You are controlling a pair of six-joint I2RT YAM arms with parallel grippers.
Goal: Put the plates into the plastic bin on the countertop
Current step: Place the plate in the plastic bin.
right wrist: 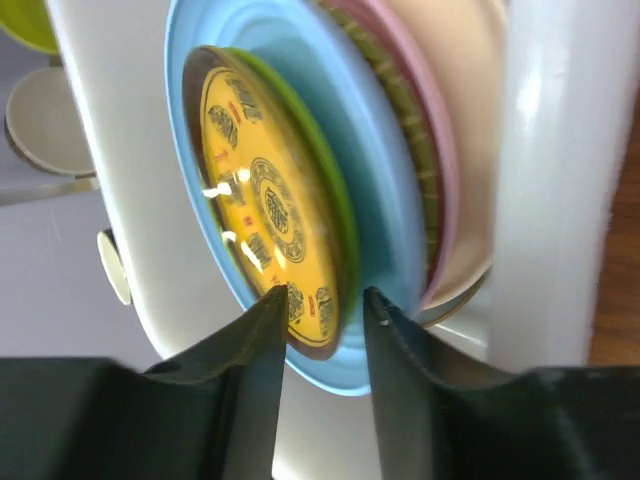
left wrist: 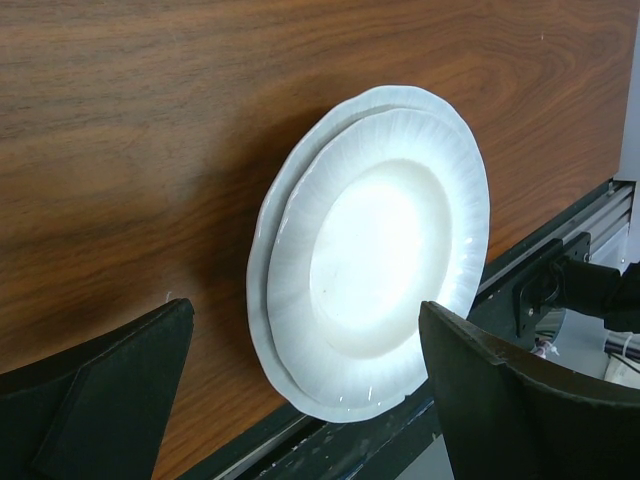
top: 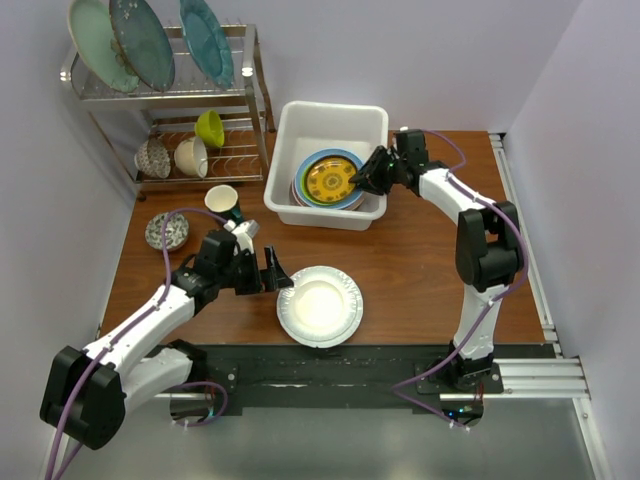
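While the right gripper point(top: 375, 170) dips into the right side of the white rectangular plastic bin point(top: 335, 108) at the back of the reddish-brown wood-grain countertop point(top: 420, 260), the overhead view shows a gold round patterned plate point(top: 330, 180) topping the stack inside it. A white round plate with a fluted rim point(top: 320, 305) lies flat near the front edge, the left gripper point(top: 278, 275) just beside its left rim, and a metal wire dish rack point(top: 175, 100) stands at back left. From the left wrist, the left gripper point(left wrist: 305, 308) is spread wide, its black fingers point(left wrist: 120, 390) clear of the fluted plate point(left wrist: 375, 250) ahead. From the right wrist, the right gripper point(right wrist: 322, 300) is slightly parted, its fingertips on either side of the gold plate's point(right wrist: 265, 200) rim. Behind that plate sit a lime green plate point(right wrist: 325, 175), a blue plate point(right wrist: 380, 240) and a pink plate point(right wrist: 425, 110), all inside the bin wall point(right wrist: 545, 180).
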